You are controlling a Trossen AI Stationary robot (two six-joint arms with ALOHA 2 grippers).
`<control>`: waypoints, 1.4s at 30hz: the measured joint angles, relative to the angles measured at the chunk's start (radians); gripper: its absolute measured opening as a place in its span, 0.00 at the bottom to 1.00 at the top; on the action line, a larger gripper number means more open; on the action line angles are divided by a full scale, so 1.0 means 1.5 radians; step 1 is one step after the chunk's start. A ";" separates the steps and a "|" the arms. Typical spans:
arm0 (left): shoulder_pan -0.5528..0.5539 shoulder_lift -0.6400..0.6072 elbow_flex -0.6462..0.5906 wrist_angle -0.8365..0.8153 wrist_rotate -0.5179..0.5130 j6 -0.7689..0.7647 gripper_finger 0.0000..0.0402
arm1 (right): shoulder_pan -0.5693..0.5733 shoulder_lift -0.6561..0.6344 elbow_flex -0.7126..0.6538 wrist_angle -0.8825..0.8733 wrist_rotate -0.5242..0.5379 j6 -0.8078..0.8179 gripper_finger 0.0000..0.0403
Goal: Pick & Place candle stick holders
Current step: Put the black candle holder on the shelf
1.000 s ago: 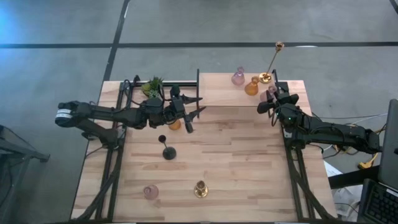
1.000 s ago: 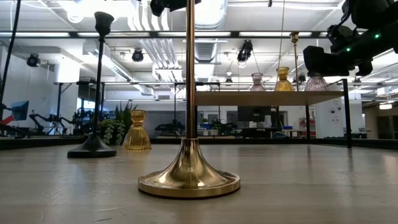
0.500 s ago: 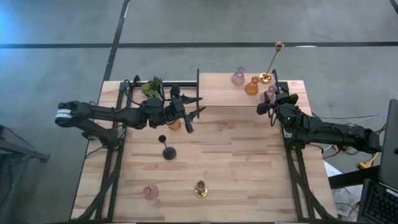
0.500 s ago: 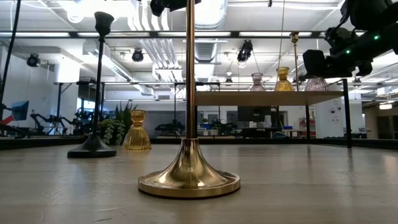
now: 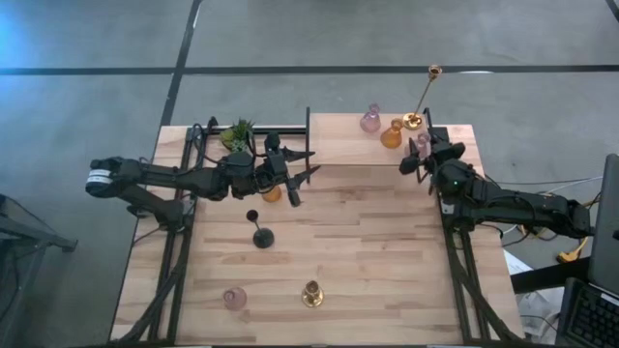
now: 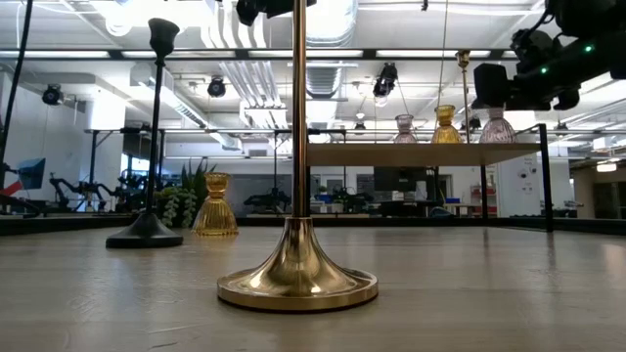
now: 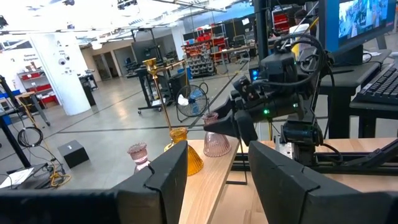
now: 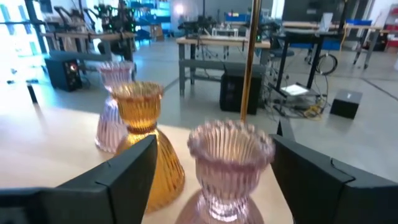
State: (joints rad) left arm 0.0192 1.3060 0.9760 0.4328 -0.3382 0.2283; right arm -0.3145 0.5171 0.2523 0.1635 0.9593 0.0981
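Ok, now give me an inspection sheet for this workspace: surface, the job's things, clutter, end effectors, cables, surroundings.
Surface: wooden table with a raised shelf at the back.
Job's things: on the shelf, pink holder, amber holder, tall gold holder and a second pink holder. On the table, amber holder, black stemmed holder, pink holder, gold holder.
Clutter: small green plant at the back left.
End effectors: right end effector open around the second pink holder; left end effector open, empty, above the table's amber holder.
Cables: loose run by the right arm's base.
Surroundings: concrete floor, keyboard; no people seen.
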 joint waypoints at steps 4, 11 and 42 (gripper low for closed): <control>0.000 0.000 0.000 -0.003 0.000 0.000 0.43 | 0.000 0.000 0.005 0.033 0.000 -0.031 0.74; 0.000 0.000 0.000 -0.005 0.000 0.000 0.43 | 0.009 0.000 0.071 0.034 -0.010 -0.097 0.71; -0.033 -0.229 0.000 -0.378 -0.060 -0.063 0.43 | 0.197 0.075 0.353 -0.197 -0.813 -0.040 0.27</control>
State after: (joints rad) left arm -0.0299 0.9619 0.9756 -0.1341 -0.4278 0.1337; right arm -0.0194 0.6297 0.7812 -0.1322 -0.2601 0.0375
